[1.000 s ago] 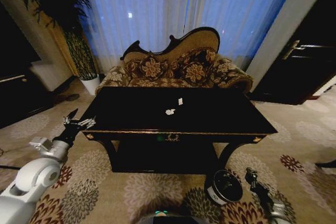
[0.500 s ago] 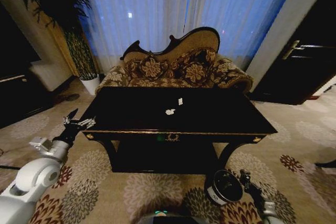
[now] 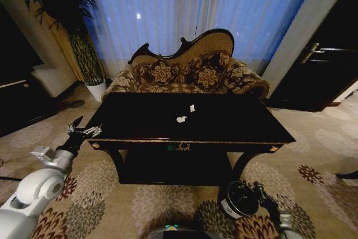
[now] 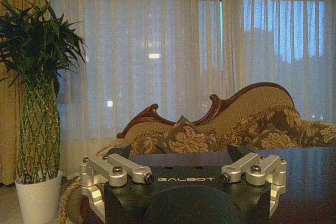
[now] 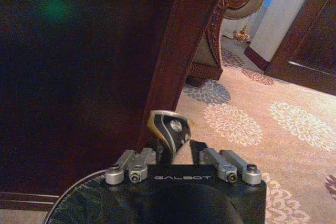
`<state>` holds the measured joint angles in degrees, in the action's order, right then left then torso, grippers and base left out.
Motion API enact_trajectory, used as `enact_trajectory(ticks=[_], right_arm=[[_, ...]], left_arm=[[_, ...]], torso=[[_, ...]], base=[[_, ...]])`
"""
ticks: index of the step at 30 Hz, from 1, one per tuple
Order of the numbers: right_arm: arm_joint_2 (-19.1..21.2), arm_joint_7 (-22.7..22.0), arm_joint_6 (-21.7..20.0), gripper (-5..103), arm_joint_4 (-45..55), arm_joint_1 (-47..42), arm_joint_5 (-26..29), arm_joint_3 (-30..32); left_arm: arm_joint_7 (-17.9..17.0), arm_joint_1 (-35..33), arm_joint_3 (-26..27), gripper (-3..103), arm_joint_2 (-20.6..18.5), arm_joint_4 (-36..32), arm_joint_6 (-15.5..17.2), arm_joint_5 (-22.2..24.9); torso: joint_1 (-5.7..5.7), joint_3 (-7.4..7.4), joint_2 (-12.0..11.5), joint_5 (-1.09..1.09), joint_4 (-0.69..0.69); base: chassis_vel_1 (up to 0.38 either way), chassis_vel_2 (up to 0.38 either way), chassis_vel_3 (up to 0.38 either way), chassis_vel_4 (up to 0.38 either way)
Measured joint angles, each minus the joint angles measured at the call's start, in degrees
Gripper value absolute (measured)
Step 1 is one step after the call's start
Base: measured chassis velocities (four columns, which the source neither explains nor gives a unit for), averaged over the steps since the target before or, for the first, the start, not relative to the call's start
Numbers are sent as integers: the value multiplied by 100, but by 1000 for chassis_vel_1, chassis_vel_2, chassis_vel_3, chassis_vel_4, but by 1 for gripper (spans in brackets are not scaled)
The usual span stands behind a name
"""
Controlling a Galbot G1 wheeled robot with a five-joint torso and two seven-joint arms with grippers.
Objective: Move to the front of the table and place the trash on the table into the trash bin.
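Note:
The black table [image 3: 235, 127] stands right in front of me, before the floral sofa. Two white paper bits [image 3: 181, 119] of trash lie near the middle of its top. The small black trash bin [image 3: 240, 198] sits on the carpet by the table's right front leg. My right gripper [image 3: 260, 190] hovers low, just right of the bin's rim. In the right wrist view this gripper [image 5: 176, 136] is opening on a shiny grey wad [image 5: 167, 127], with the bin's rim [image 5: 84, 203] just under it. My left gripper [image 3: 84, 131] hangs open beside the table's left front corner.
The floral sofa [image 3: 184, 74] stands close behind the table. A potted plant [image 3: 84, 54] is at the back left, a dark door [image 3: 330, 71] at the right. The table's carved leg [image 5: 173, 51] rises beside the right gripper. Patterned carpet lies open on both sides.
My right gripper has moved a little lower and to the left, closer to the bin's rim. The left arm and the paper bits have not moved.

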<state>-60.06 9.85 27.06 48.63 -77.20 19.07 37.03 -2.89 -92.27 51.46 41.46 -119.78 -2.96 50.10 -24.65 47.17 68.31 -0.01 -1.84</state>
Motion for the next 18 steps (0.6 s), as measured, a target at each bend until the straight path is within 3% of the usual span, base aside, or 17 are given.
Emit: enact_trajectory(ticks=[5, 7, 9, 10, 14, 16, 18], right_arm=[[-22, -17, -43, 57, 40, 6, -12, 0], [-23, -22, -58, 57, 45, 12, -11, 0], [-26, -32, -75, 68, 61, 24, -5, 0], [-26, -32, -75, 68, 61, 24, -5, 0], [-23, -41, -86, 89, 223, -31, 106, 14], [-18, -43, -85, 89, 274, -71, 165, 38], [32, -14, 8, 98, 435, -241, 372, 120]], left_arm=[[0, 0, 0, 100, 0, 0, 0, 0], [0, 0, 0, 100, 0, 0, 0, 0], [0, 0, 0, 100, 0, 0, 0, 0], [0, 0, 0, 100, 0, 0, 0, 0], [0, 0, 0, 100, 0, 0, 0, 0], [0, 0, 0, 100, 0, 0, 0, 0], [0, 0, 0, 100, 0, 0, 0, 0]], torso=[[0, 0, 0, 0, -1], [0, 0, 0, 1, -1], [0, 0, 0, 1, -1], [0, 0, 0, 1, -1], [0, 0, 0, 1, 0], [0, 0, 0, 1, 0], [0, 0, 0, 1, 0]], base=[[0, 0, 0, 0], [0, 0, 0, 0], [0, 0, 0, 0], [0, 0, 0, 0], [0, 0, 0, 0], [0, 0, 0, 0], [0, 0, 0, 0]])
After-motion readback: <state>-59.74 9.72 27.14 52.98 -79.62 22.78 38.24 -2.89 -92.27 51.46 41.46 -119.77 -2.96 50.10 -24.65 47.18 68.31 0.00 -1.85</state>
